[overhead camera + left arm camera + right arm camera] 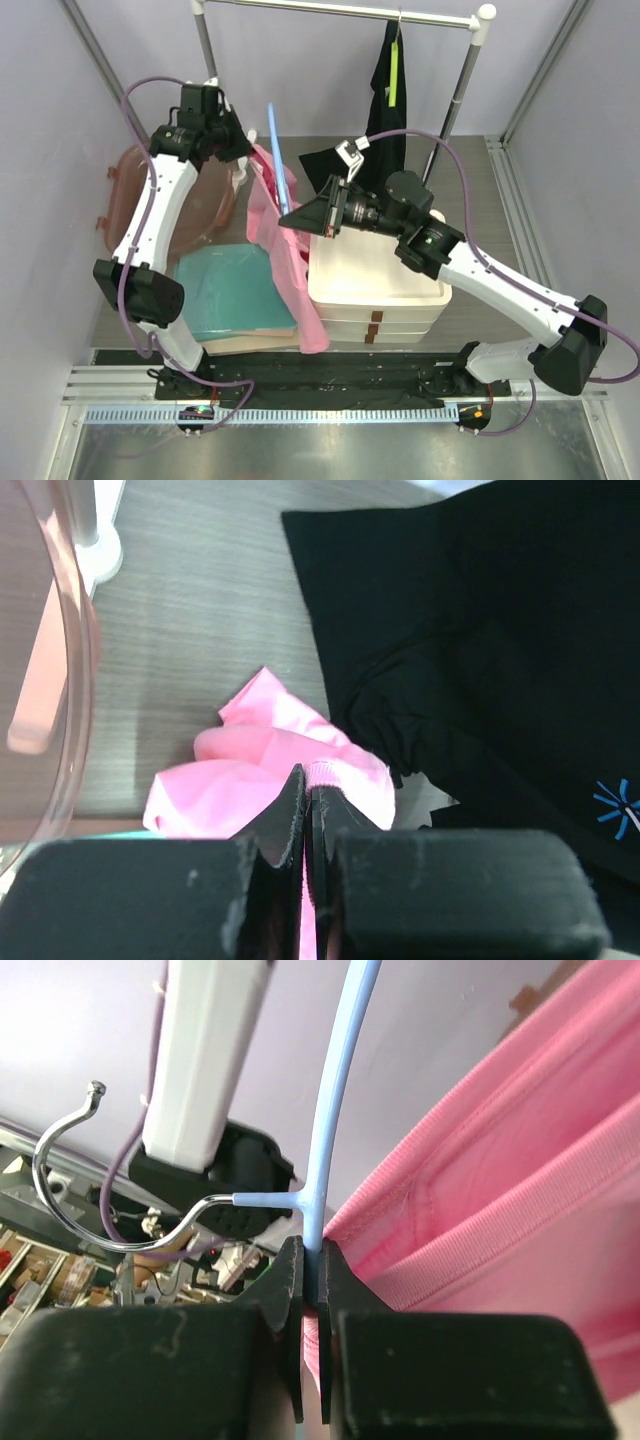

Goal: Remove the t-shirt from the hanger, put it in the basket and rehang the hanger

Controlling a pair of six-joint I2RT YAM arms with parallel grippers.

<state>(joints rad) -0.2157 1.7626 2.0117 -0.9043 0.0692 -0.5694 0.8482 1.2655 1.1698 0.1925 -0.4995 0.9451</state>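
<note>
I am pinching the shirt with my left gripper and clamping the hanger with my right gripper, black cloth lying beside.

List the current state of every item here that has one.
left gripper, shut on pink t-shirt
right gripper, shut on blue hanger
pink t-shirt, partly on the hanger, drooping
blue hanger, off the rail, one arm bare
black garment, hanging on the rail
</note>
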